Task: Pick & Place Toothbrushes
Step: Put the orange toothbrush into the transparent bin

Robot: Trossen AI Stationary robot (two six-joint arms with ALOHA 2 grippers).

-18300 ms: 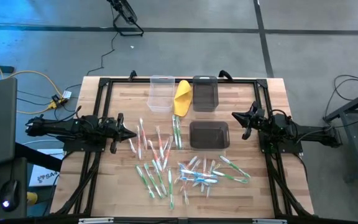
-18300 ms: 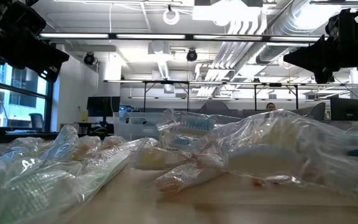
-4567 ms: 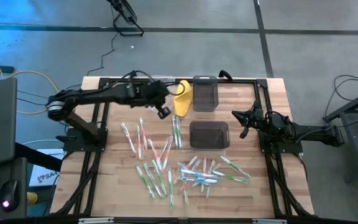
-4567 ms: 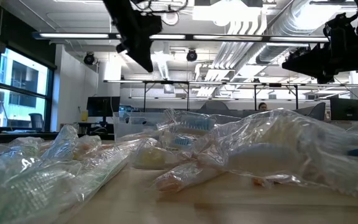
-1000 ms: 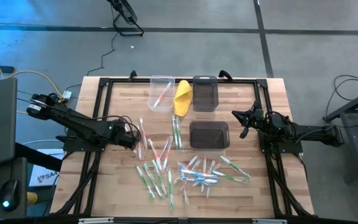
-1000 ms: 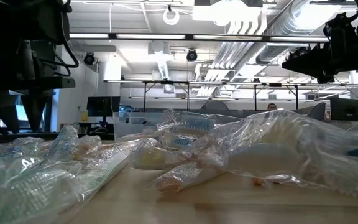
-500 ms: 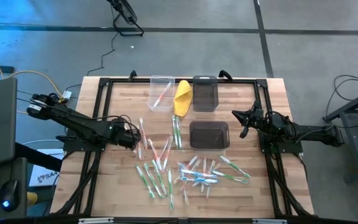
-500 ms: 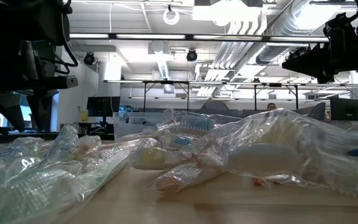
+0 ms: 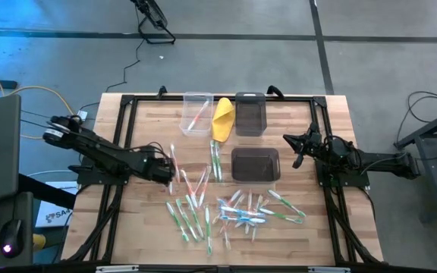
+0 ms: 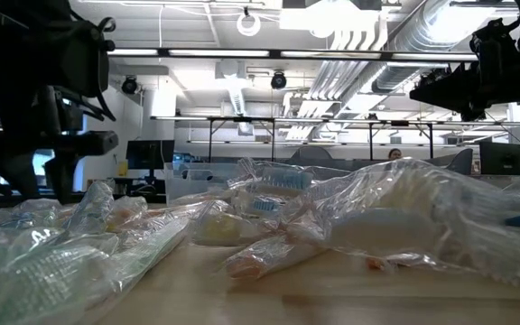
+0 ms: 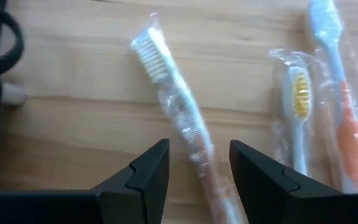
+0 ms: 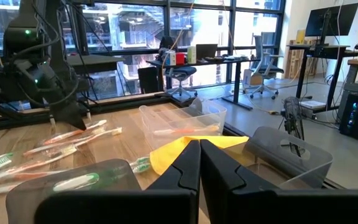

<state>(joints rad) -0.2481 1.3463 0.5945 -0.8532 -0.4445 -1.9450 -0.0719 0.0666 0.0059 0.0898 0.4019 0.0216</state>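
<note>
The wrapped toothbrush (image 11: 182, 118) we are after lies flat on the worktop (image 9: 143, 121) at the near-left edge of the scattered toothbrushes (image 9: 203, 199), its white bristle head pointing away from the left end effector (image 11: 194, 171) and its handle running down between the two spread fingers, which stand either side of it without yet pinching. We judge it light and stiff, but the loose clear wrapper will be slippery and may crumple or slide, so the best hold is across the middle of the handle, clear of the bristle head (a grip on wrapper alone would likely slip). Two more wrapped brushes, one with yellow bristles (image 11: 298, 118) and one with an orange grip (image 11: 344, 118), lie just beside it, near enough that a finger could nudge them. The left wrist view alone shows this straddle; the high view shows where it all sits, with the left end effector (image 9: 165, 171) at the left of the pile, the clear bin (image 9: 196, 114) at the far side already holding one brush, the yellow cloth (image 9: 223, 117) beside it and two dark bins (image 9: 255, 163) to the right. The right end effector (image 9: 298, 149) waits near the lower dark bin, fingers pressed together, as its own wrist view confirms.
</note>
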